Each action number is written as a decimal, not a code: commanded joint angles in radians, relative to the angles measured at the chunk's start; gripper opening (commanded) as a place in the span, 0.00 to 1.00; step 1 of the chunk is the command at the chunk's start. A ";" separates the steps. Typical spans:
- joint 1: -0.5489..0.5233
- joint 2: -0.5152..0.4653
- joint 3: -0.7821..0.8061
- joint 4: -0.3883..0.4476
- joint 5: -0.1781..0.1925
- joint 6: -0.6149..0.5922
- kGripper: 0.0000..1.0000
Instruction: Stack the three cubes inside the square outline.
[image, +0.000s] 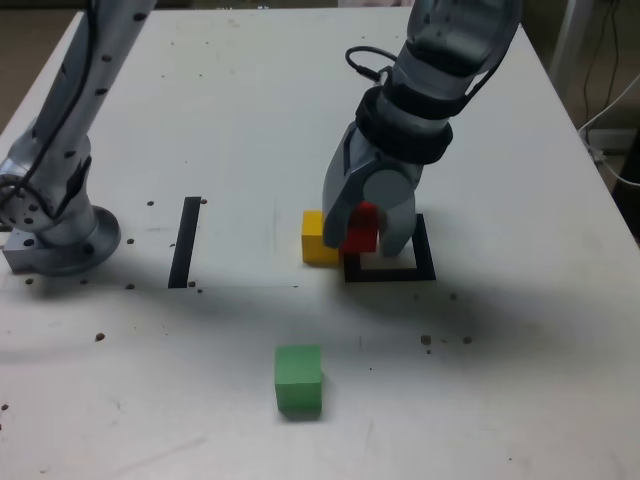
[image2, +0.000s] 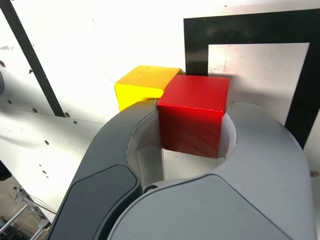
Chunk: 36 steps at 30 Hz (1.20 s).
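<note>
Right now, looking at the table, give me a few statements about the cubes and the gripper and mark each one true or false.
1. The gripper holds the red cube. True.
2. The green cube sits inside the square outline. False: it lies apart, nearer the exterior view's bottom edge.
3. The yellow cube stands outside the outline, on the exterior view's left of it. True.
4. The red cube is stacked on the yellow one. False: they are side by side.
5. The black strip touches the outline. False: it lies well apart.
</note>
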 joint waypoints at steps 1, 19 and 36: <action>-0.007 -0.010 -0.007 -0.002 -0.001 -0.002 0.30; -0.026 0.056 -0.134 0.008 0.011 -0.009 0.30; 0.000 0.079 -0.112 0.006 0.017 -0.008 0.33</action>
